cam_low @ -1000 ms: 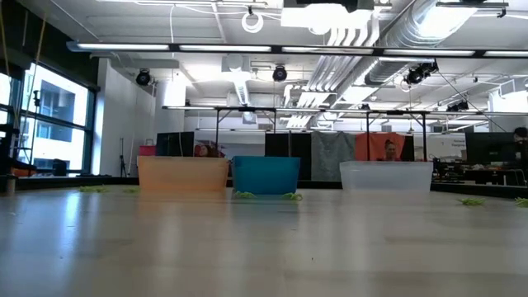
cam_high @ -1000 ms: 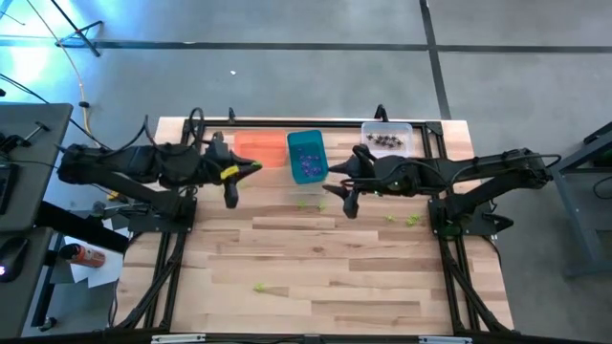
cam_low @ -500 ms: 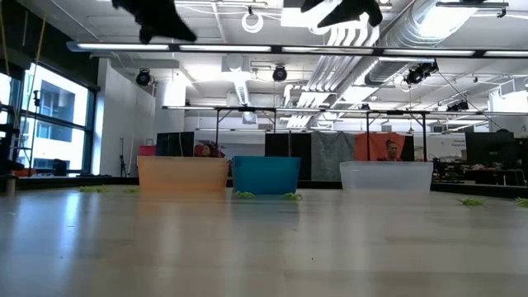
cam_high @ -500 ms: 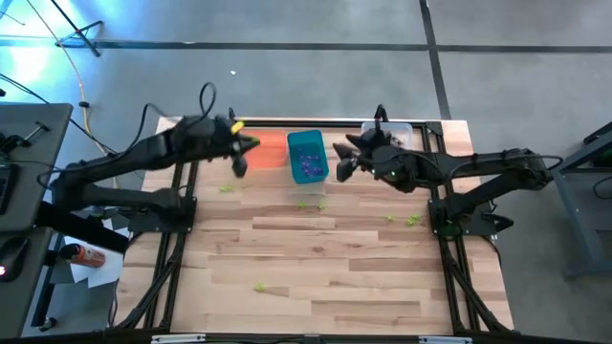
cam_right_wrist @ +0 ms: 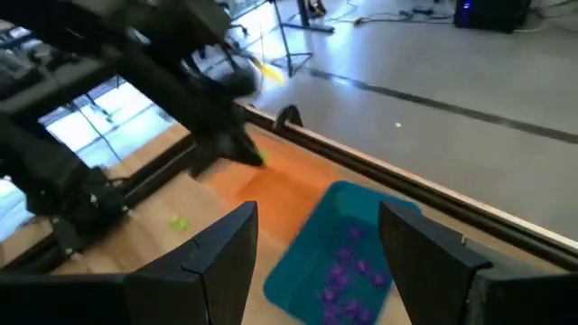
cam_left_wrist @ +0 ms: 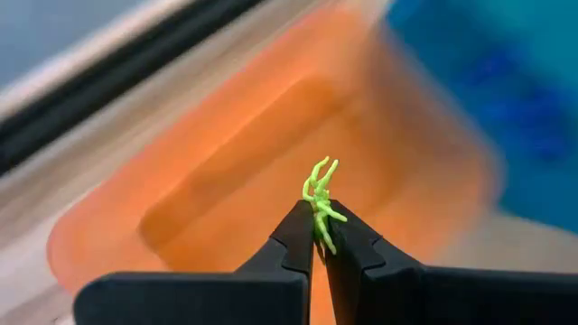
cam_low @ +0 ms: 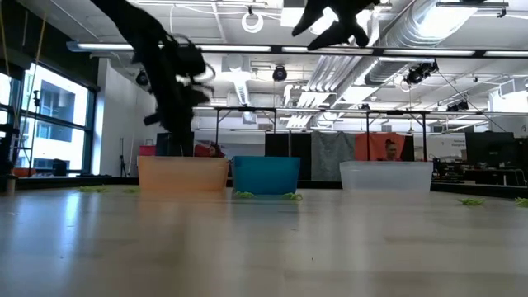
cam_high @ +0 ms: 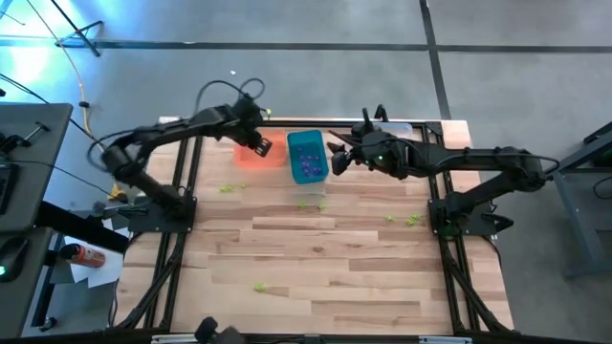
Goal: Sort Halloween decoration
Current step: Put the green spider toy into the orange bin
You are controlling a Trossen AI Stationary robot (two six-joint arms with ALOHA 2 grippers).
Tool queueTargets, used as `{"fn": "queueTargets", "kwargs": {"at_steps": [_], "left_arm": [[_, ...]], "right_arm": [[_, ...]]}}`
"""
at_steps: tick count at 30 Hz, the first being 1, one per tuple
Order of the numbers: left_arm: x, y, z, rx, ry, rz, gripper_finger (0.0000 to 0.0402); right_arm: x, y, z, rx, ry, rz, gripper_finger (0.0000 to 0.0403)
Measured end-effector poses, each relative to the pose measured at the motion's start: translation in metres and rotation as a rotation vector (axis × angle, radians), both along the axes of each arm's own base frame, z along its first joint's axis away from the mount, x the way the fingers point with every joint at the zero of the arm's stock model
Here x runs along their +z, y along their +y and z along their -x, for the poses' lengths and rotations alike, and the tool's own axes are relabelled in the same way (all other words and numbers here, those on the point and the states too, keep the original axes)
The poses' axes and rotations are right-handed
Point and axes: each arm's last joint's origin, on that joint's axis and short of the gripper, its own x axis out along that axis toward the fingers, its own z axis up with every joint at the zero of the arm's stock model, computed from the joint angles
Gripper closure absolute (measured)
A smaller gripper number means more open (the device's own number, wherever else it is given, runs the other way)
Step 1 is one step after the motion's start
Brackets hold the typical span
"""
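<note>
Over the orange bin [cam_high: 251, 150], at the far left of the bin row, the left pincer [cam_left_wrist: 320, 236] hangs with its fingers pinched shut on one yellow-green spider [cam_left_wrist: 320, 200], whose legs stick up past the fingertips. The wrist view shows the bin's open mouth directly beyond the tips, so the spider lies straight above its likely destination; judged from this, the coming move is a release, needing little or no further travel. The spider's long axis runs roughly in line with the fingers, pointing toward the bin. The right pincer [cam_high: 337, 159] hovers with its fingers partly open and empty, just beside the teal bin [cam_high: 307, 157], which holds purple pieces [cam_right_wrist: 348, 269]. The clear bin [cam_high: 399, 133], partly under the right arm, holds dark pieces; their detail is too small to confirm. More yellow-green spiders lie loose on the surface [cam_high: 325, 258]: some near the teal bin's front [cam_high: 308, 203], some toward the right [cam_high: 411, 220], one near the front [cam_high: 259, 286]. The right arm is nearer the right-hand group.
</note>
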Motion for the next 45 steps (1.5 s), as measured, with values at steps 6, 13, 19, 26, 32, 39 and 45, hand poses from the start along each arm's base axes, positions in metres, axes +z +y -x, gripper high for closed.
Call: {"fn": "queueTargets", "kwargs": {"at_steps": [6, 13, 19, 26, 32, 39, 45], "left_arm": [[-0.053, 0.020, -0.008, 0.128, 0.147, 0.072, 0.0401], [-0.084, 0.027, -0.015, 0.190, 0.191, 0.123, 0.0401], [-0.085, 0.027, -0.016, 0.124, 0.200, 0.115, 0.0401], [-0.070, 0.025, -0.012, 0.068, 0.231, 0.017, 0.0359], [-0.051, 0.021, -0.009, 0.062, 0.181, 0.002, 0.0290], [-0.031, 0.017, -0.004, 0.064, 0.132, -0.035, 0.0227], [-0.014, 0.011, -0.002, 0.025, 0.034, -0.005, 0.0209]], "right_arm": [[-0.016, -0.001, -0.010, 0.013, 0.078, -0.012, 0.0176], [-0.037, -0.001, -0.026, 0.060, 0.143, -0.046, 0.0176], [-0.038, -0.001, -0.028, 0.073, 0.135, -0.051, 0.0176], [-0.034, -0.009, -0.025, 0.069, 0.137, -0.013, 0.0176], [-0.033, -0.012, -0.025, 0.071, 0.131, -0.021, 0.0176], [-0.033, -0.012, -0.025, 0.081, 0.144, -0.004, 0.0176], [-0.033, -0.013, -0.025, 0.076, 0.136, -0.003, 0.0176]]}}
